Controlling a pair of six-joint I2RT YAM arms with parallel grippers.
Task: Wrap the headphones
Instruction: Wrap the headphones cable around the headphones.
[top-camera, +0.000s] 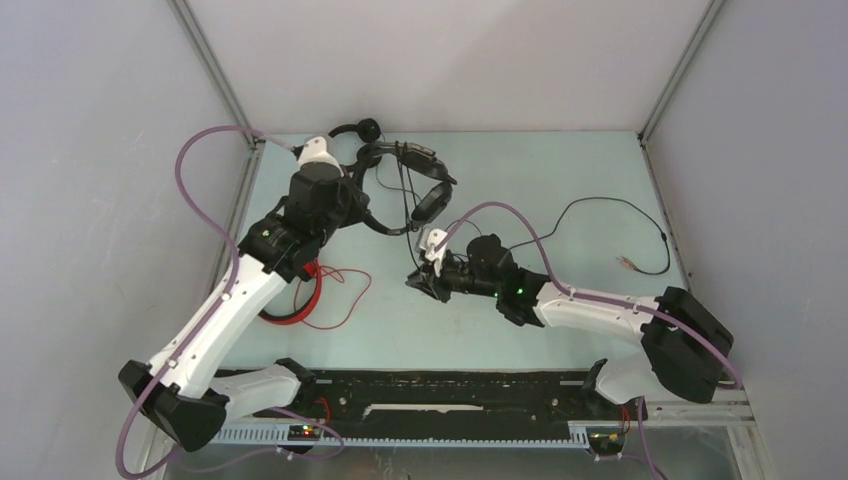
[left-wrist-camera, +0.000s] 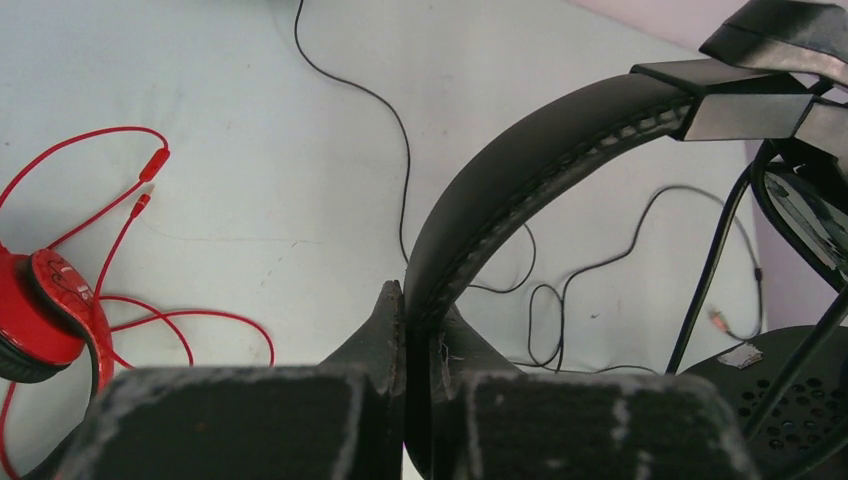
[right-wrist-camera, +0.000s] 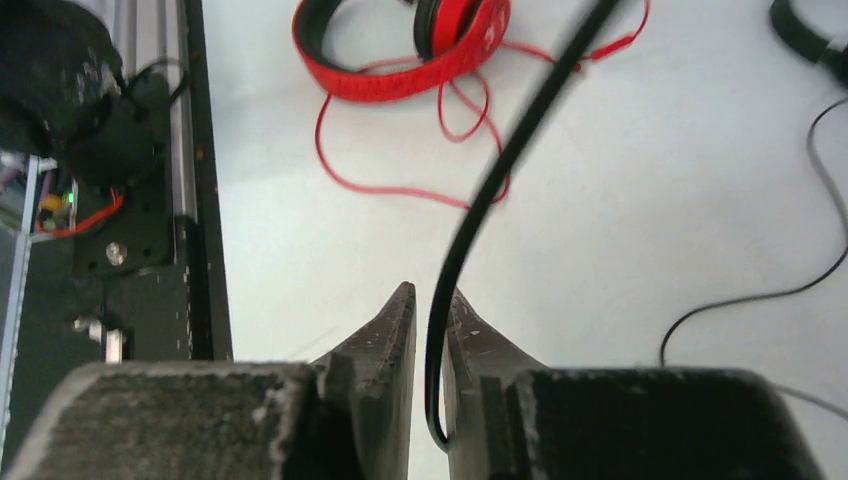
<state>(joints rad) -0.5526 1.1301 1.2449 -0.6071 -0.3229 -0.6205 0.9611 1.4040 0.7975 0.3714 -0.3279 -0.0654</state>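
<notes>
My left gripper (top-camera: 352, 208) is shut on the padded headband (left-wrist-camera: 500, 190) of the bulkier black headset (top-camera: 415, 180) and holds it at the back of the table. The left gripper's jaws (left-wrist-camera: 420, 300) pinch the band edge-on. My right gripper (top-camera: 420, 277) is slightly open around that headset's thin black cable (right-wrist-camera: 500, 160), which runs up between the fingers (right-wrist-camera: 430, 300). The red headset (top-camera: 298, 305) lies with its loose red cable (top-camera: 345, 290) under my left arm; it also shows in the left wrist view (left-wrist-camera: 45, 310) and the right wrist view (right-wrist-camera: 400, 75). The slim black headset (top-camera: 360, 130) lies at the back wall.
A long black cable (top-camera: 620, 225) loops over the right of the table and ends in a plug (top-camera: 630, 263). The black base rail (top-camera: 450, 390) runs along the near edge. Grey walls close in left, right and back.
</notes>
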